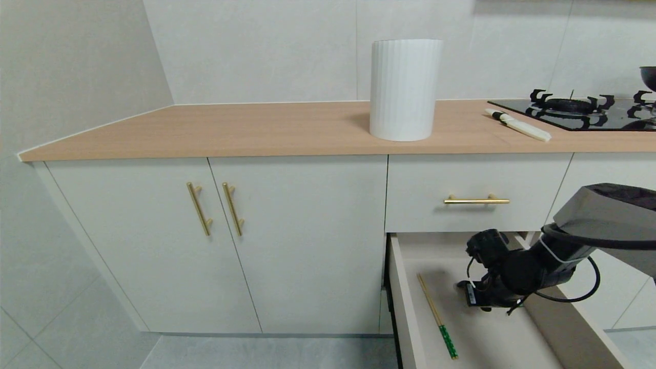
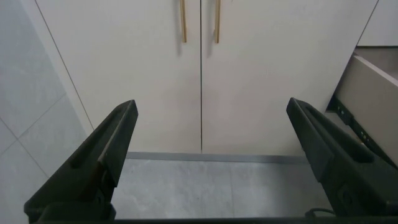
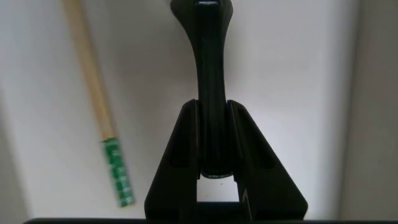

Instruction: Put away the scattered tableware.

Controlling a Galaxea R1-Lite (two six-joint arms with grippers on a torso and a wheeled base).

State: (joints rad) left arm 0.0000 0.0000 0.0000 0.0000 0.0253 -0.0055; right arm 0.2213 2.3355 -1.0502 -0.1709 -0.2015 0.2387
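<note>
Black utensil (image 3: 210,50) is hanging pinched in my right gripper (image 3: 213,109) inside the open drawer (image 1: 405,297), clear of its walls. Chopsticks (image 1: 435,315) are lying near the drawer's left wall. My left gripper (image 2: 211,109) is gaping wide outside the drawer.

Pale tiled walls (image 1: 256,51) behind a wood-look countertop (image 1: 230,128) with a black gas hob (image 1: 574,110) set in at its right end, white cabinet doors (image 1: 154,246) and a shut drawer (image 1: 476,177) with brass bar handles (image 1: 199,208) below, grey tiled floor (image 1: 61,333) underneath.
</note>
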